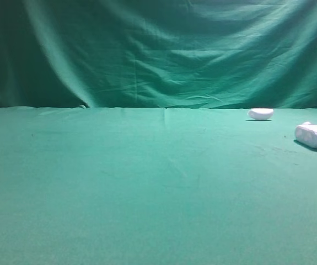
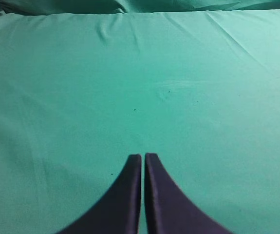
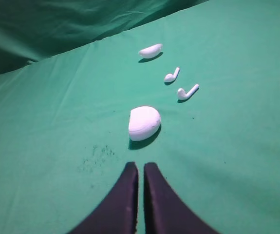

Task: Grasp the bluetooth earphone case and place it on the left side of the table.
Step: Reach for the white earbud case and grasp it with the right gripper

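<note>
Exterior high view: a green table (image 1: 147,187) under a draped backdrop. The bluetooth earphone case (image 1: 315,136) lies far right, with a smaller white oval (image 1: 261,114) behind it; no arms show.

Left wrist view: the left gripper (image 2: 143,157), fingers together, hovers over bare cloth.

Right wrist view: the right gripper (image 3: 140,166), fingers pressed together and empty, sits just short of the case (image 3: 144,122). Two earbuds (image 3: 187,91) lie beyond the case. To grasp well, the fingers should first spread, then straddle the case.
</note>
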Robot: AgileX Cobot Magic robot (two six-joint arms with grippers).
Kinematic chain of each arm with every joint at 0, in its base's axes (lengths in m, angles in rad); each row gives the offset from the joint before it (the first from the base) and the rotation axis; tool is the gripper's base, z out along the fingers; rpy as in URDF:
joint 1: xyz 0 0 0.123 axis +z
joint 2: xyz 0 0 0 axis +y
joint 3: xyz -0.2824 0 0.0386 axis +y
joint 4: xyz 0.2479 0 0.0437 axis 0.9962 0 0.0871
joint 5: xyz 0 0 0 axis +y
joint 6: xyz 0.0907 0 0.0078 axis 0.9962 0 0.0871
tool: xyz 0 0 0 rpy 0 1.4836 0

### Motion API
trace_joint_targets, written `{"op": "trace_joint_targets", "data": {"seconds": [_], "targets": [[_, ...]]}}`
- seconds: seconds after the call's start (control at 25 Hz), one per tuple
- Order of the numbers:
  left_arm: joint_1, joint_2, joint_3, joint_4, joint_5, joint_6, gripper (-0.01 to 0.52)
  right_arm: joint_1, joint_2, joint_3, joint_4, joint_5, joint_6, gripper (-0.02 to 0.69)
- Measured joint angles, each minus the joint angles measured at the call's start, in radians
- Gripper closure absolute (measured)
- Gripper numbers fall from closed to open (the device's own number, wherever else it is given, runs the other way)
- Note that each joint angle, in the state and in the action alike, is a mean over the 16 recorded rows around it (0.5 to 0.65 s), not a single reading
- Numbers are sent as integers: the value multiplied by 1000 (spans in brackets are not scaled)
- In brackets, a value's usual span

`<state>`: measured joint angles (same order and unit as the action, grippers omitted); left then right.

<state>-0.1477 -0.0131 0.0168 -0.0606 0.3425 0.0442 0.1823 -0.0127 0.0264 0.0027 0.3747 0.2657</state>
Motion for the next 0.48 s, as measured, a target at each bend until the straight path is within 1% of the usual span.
{"op": "trace_joint_targets", "data": {"seconds": [0.48], "targets": [[0,0,0,0,0,0,514,0,0,0,0,0,0,665]]}}
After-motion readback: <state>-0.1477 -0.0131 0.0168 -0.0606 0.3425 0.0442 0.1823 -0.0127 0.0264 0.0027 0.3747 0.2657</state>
